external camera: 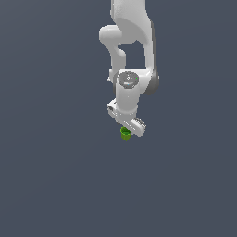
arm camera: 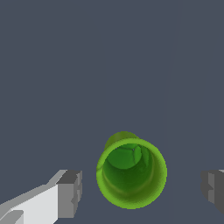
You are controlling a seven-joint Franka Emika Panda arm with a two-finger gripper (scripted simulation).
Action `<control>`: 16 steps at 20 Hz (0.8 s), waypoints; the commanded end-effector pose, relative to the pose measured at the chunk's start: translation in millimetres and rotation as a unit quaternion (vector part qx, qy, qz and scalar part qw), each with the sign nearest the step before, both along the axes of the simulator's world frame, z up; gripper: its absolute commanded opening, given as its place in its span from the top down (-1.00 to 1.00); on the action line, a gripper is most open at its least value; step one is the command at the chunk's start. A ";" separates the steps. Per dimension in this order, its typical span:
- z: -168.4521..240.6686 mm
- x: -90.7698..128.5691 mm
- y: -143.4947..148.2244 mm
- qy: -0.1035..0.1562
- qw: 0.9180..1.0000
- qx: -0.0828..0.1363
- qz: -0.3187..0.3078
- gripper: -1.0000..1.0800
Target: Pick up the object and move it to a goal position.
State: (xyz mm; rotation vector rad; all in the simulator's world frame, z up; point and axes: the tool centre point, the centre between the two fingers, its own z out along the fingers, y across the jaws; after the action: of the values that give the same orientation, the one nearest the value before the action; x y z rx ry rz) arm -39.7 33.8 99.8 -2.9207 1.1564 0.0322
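Observation:
The object is a small bright green cup point(external camera: 125, 134) with a darker hollow top, standing on the grey floor. In the wrist view the cup point(arm camera: 131, 173) sits upright between the two fingers, with a gap on each side. My white gripper point(external camera: 126, 128) hangs straight down right over the cup and hides part of it in the exterior view. My gripper point(arm camera: 142, 190) is open: one grey fingertip point(arm camera: 70, 194) and the other fingertip point(arm camera: 213, 188) stand apart from the cup, neither touching it.
The flat dark grey floor point(external camera: 55, 176) fills both views. The white arm's links point(external camera: 132, 41) rise above the gripper toward the top of the exterior view.

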 end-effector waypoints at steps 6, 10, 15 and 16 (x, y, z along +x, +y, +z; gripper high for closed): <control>-4.9 -4.0 6.0 -0.006 0.998 -0.003 -0.068 -0.92; -6.3 -5.3 7.7 -0.008 0.996 -0.004 -0.088 -0.92; -7.1 -6.0 8.7 -0.009 0.995 -0.005 -0.100 -0.92; -7.1 -6.0 8.7 -0.009 0.995 -0.005 -0.100 -0.92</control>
State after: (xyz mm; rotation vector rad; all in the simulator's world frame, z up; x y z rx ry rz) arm -45.6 42.5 92.7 -2.7942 1.4363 0.0008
